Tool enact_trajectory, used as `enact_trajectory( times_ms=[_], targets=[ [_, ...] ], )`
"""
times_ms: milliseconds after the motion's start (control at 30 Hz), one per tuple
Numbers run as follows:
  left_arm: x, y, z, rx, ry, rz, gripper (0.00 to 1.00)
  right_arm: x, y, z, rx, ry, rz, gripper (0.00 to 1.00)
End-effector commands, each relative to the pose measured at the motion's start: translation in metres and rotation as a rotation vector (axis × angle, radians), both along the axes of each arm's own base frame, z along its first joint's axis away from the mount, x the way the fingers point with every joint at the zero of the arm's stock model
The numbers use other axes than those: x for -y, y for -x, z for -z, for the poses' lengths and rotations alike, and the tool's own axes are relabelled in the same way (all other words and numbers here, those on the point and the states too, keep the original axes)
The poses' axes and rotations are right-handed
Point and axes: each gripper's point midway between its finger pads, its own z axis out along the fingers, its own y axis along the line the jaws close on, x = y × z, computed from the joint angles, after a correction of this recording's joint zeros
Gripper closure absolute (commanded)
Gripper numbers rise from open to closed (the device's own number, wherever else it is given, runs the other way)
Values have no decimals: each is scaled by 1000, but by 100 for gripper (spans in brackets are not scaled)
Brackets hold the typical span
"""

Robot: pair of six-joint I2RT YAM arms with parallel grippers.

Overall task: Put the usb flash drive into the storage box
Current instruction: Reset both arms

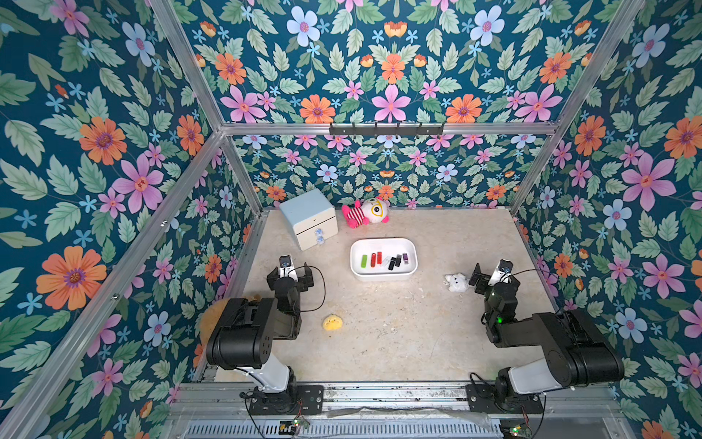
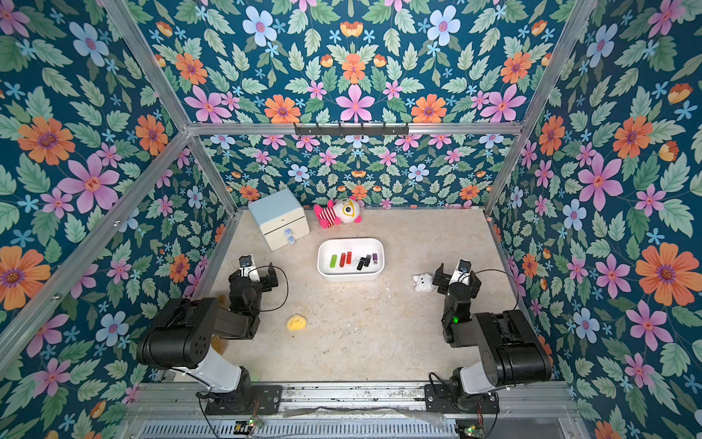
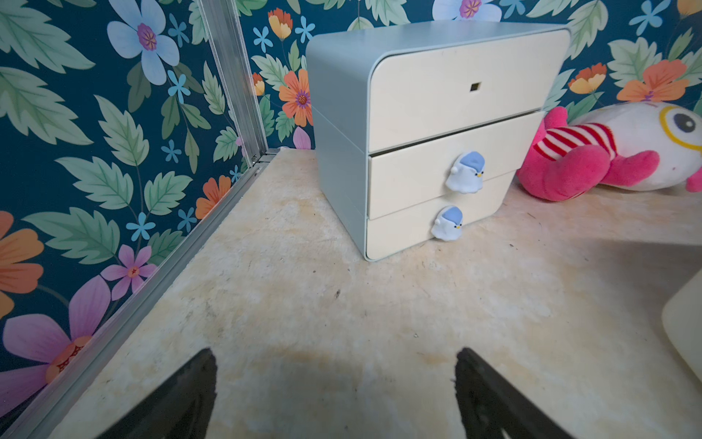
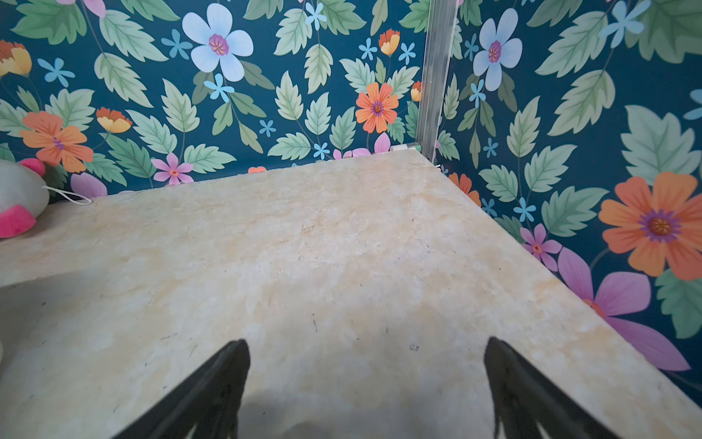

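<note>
Storage box: the storage box [image 1: 383, 240] sits mid-table between my two arms, within reach of either side, I judge.
Flash drives: the flash drives [image 1: 373, 260] lie in a loose row on the box floor: green, red, black, purple and a pale one. I see none on the bare table [image 1: 399, 334].
Task state: it looks finished to me, unless a drive is hidden behind an arm.
Left gripper: my left gripper [image 3: 334, 357] has its jaws spread wide with nothing between them. It hovers over bare table and faces the drawer cabinet [image 3: 437, 133].
Right gripper: my right gripper [image 4: 366, 344] is likewise spread and empty, and it looks toward the far corner.
Arm pose: both arms are folded back near their bases, elbows bent, with the wrists low and level. I read this as a rest pose, well apart from the box.
Bystanders: the white plush [image 1: 457, 282] lies just beside my right wrist and the yellow plush [image 1: 332, 322] lies nearer my left. Neither belongs to the task.
</note>
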Motion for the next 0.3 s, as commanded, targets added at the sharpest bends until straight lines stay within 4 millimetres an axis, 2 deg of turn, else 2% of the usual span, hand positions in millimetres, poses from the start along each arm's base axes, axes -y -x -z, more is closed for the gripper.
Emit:
enact_trajectory(
  times_ms=[0, 267],
  targets=[
    [-1, -1, -4, 19, 6, -7, 0, 1, -2, -1, 1, -12, 13, 1],
    [-1, -1, -5, 20, 6, -5, 1, 8, -6, 4, -40, -40, 26, 1]
  ],
)
